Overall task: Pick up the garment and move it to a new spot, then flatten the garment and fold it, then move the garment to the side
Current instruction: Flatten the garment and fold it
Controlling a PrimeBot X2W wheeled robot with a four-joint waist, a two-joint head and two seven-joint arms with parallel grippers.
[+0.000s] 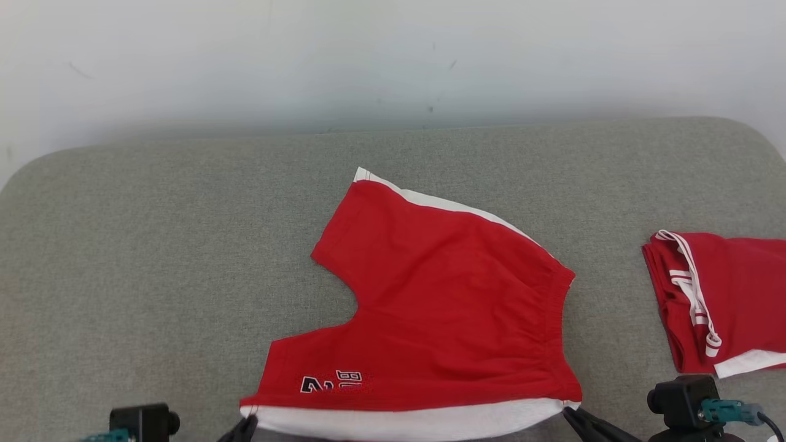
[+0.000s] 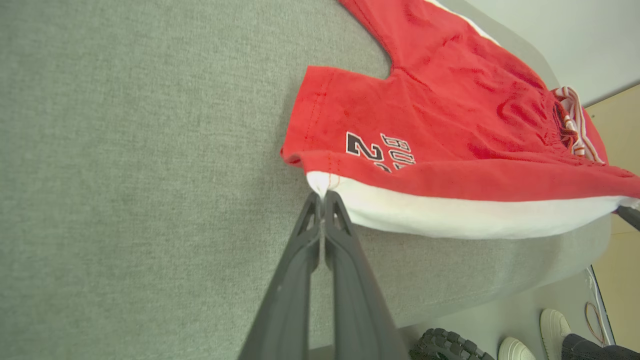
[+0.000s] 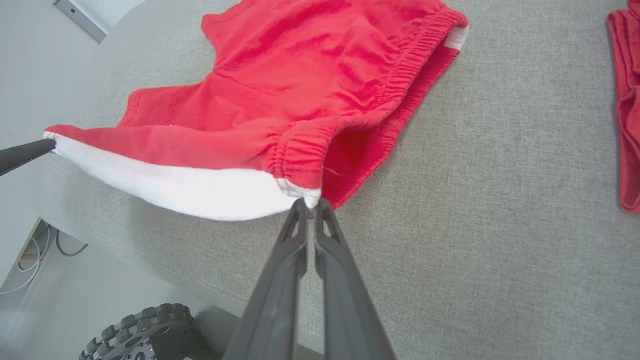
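Note:
A pair of red shorts [image 1: 430,307] with white side stripes and a dark number print lies on the grey table [image 1: 153,245], near its front edge. My left gripper [image 2: 322,199] is shut on the white corner at the leg hem, lifting that edge of the shorts [image 2: 450,150]. My right gripper [image 3: 310,205] is shut on the waistband corner of the shorts [image 3: 300,90]. The white stripe hangs stretched between the two. In the head view the left gripper [image 1: 249,422] and right gripper [image 1: 568,414] hold the near edge at the bottom.
A second red garment [image 1: 718,301] with white trim lies folded at the table's right side. A white wall [image 1: 393,55] rises behind the table. A robot wheel [image 3: 145,335] and a person's white shoes [image 2: 555,322] are on the floor below the front edge.

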